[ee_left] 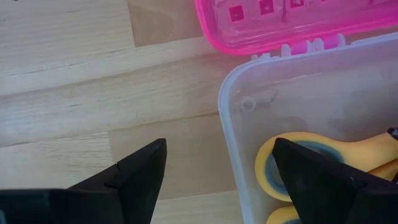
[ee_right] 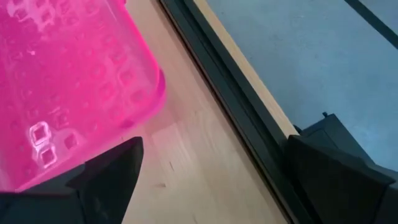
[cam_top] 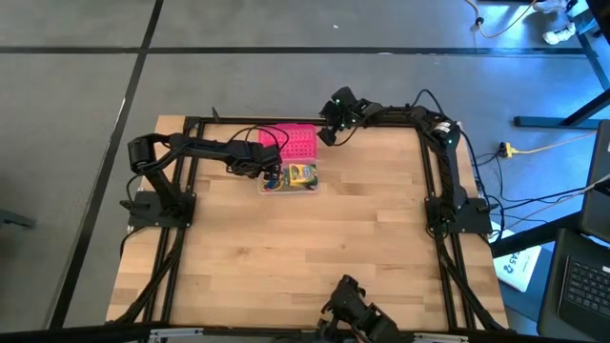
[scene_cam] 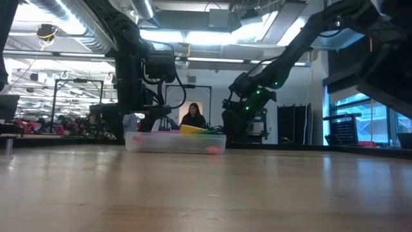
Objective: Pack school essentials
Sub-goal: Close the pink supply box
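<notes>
A clear plastic box (cam_top: 286,183) stands on the table, its pink lid (cam_top: 291,143) flung open on the far side. In the box lie a green-yellow crayon box (cam_top: 302,174) and yellow-handled scissors (ee_left: 323,155). My left gripper (ee_left: 219,143) points steeply down at the box's left end and is open. One finger (ee_left: 143,177) stands outside over the table, the other (ee_left: 311,180) inside above the scissors' handle, with the box wall (ee_left: 229,149) between them. Whether the inner finger touches the scissors, I cannot tell. My right gripper (ee_right: 214,142) is open beside the lid's far right corner (ee_right: 152,87), apart from it.
A dark frame rail (ee_right: 249,124) runs along the table's far edge, close to my right gripper (cam_top: 329,136). Bare wood (cam_top: 315,248) stretches from the box to the near edge, where a dark mount (cam_top: 353,305) sits. A person (scene_cam: 193,117) shows in the room behind.
</notes>
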Tool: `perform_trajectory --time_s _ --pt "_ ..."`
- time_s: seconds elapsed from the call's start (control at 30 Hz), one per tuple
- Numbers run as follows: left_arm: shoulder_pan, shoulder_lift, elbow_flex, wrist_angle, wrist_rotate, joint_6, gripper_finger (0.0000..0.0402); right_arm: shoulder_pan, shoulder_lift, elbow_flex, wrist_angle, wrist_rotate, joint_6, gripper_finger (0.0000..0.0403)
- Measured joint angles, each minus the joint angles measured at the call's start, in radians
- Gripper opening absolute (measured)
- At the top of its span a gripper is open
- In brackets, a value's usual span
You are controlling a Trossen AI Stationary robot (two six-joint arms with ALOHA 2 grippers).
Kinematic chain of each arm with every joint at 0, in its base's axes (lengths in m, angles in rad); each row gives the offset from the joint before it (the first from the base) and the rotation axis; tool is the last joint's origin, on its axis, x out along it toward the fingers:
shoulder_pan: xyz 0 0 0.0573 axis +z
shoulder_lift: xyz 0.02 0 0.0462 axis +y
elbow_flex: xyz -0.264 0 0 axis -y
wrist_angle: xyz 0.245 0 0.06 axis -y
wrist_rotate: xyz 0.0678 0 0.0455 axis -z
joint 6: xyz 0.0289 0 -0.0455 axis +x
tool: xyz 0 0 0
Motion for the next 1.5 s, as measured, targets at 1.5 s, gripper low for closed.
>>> perform_trajectory --time_s 1.5 --pt "0.000 0.001 -0.001 0.007 -0.005 0.002 0.0294 0.029 0.003 0.051 -0.062 -0.303 -0.126 0.0399"
